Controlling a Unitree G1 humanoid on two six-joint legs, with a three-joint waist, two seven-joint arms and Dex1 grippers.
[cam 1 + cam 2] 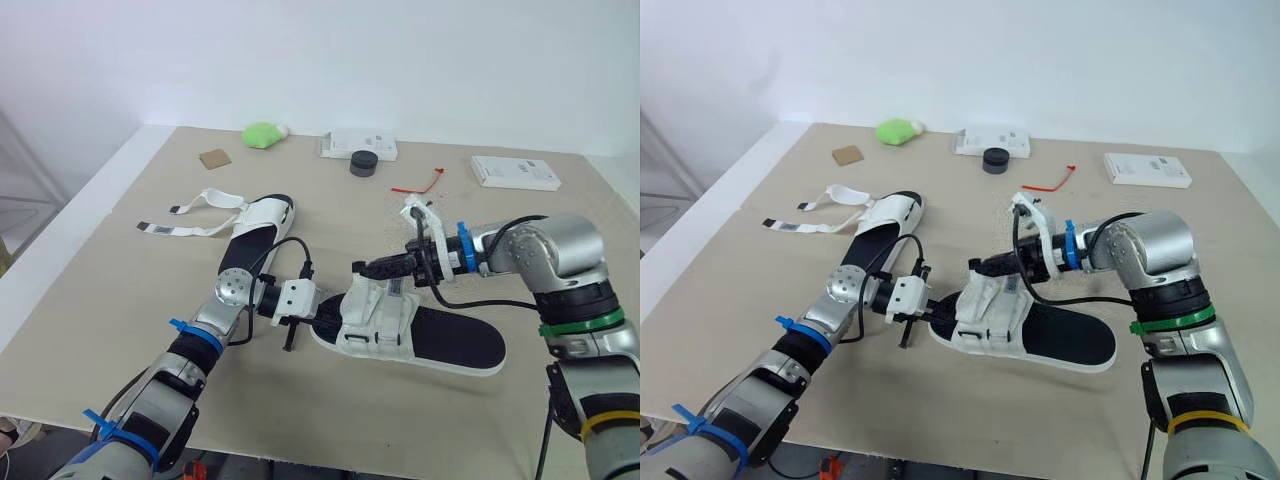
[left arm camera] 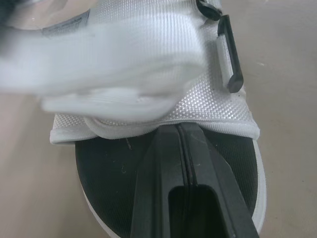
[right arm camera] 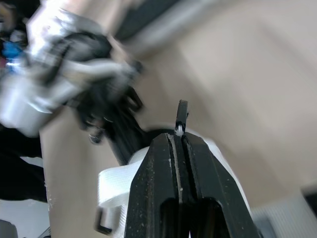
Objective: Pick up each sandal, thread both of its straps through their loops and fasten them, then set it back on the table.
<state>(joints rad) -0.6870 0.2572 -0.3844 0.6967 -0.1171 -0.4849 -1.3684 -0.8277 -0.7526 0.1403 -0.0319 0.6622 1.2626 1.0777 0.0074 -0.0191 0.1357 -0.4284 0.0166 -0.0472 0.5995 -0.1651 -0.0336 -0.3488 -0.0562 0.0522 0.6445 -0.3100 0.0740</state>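
Observation:
A white-strapped sandal with a black footbed (image 1: 455, 340) lies on the table in front of me. My right gripper (image 1: 362, 268) hovers just over the sandal's straps (image 1: 375, 318), shut on a thin strap end whose black tip (image 3: 182, 111) pokes out past the fingertips. My left gripper (image 1: 320, 320) is at the sandal's toe end, shut, its tip against the edge of the white upper (image 2: 148, 99) over the footbed. The second sandal (image 1: 255, 232) lies farther back on the left, its loose straps (image 1: 190, 218) spread out on the table.
Along the far side of the table sit a green object (image 1: 264, 133), a brown card (image 1: 214, 158), a white box (image 1: 358, 146), a black round piece (image 1: 363, 163), a red tie (image 1: 418, 184) and another white box (image 1: 515, 172).

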